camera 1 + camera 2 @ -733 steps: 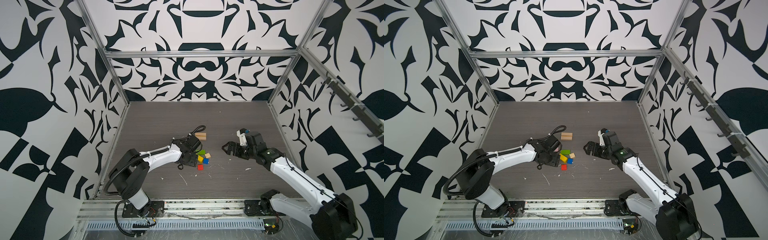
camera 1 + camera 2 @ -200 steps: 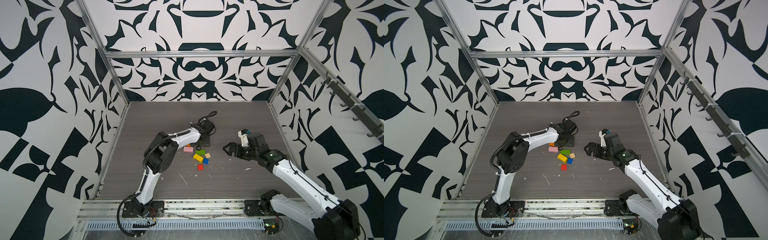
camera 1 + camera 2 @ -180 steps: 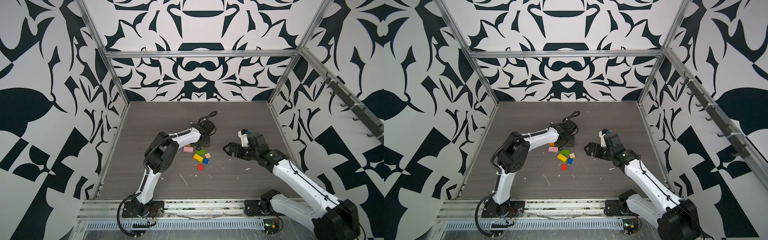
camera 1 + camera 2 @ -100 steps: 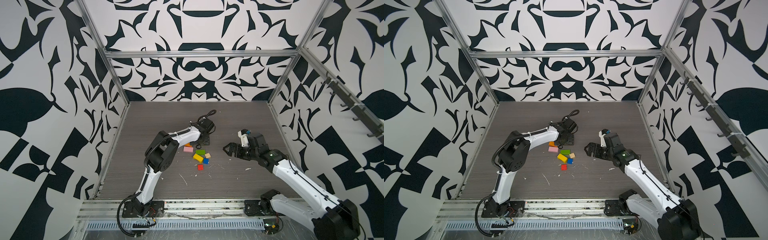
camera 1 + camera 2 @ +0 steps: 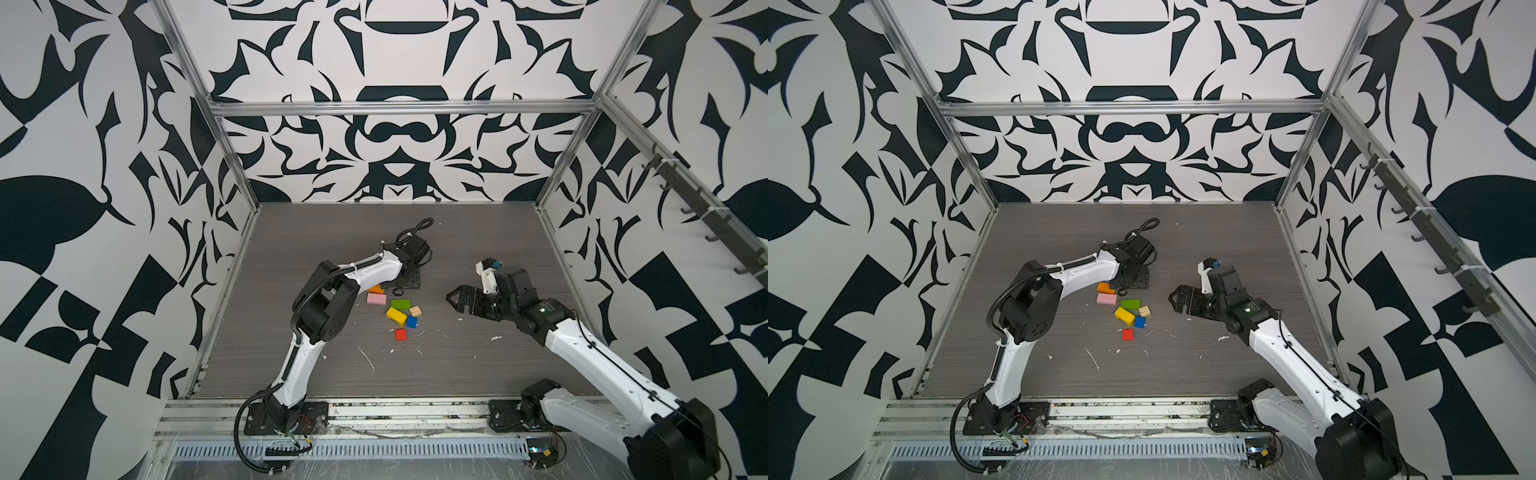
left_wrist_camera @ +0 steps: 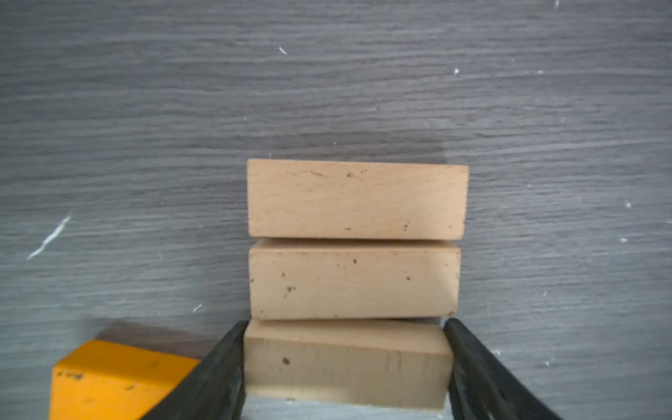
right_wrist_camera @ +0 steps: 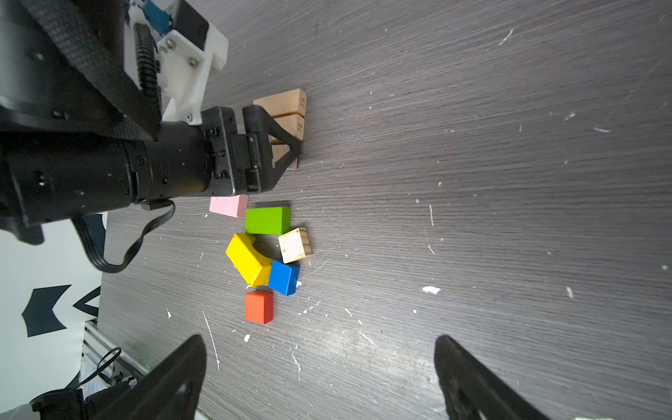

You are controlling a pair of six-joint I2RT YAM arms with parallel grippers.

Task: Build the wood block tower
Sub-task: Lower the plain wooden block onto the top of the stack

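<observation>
Once the left arm (image 5: 365, 270) had swung off the coloured blocks toward the back edge of the table (image 5: 332, 232), the pink block (image 5: 376, 298) and, a moment later, the orange block (image 5: 376, 289) came out from under it. Through the last second the arm barely moved.

Just right of the orange block, about mid-table, the left gripper (image 6: 346, 327) pointed down with its jaws clamped on the two ends of the third tan bar (image 6: 347, 363). That bar lay long side against the two other tan bars (image 6: 354, 279), all three parallel and touching in a row. Whether it already rested on the table or hung just above it could not be told from the wrist view. On that evidence the tower's base layer looked all but laid, with only the release left before the orange and pink layer.

Toward the front edge from there lay the loose pieces. The green block (image 5: 400, 304) sat by the plain cube (image 5: 415, 310), and the yellow block (image 5: 396, 316) touched the blue block (image 5: 411, 321). The red block (image 5: 400, 334) lay alone, nearest the front edge.

Well apart to the right, the right gripper (image 5: 454, 301) hung above the table as before, jaws spread wide and holding nothing, facing the loose blocks.
</observation>
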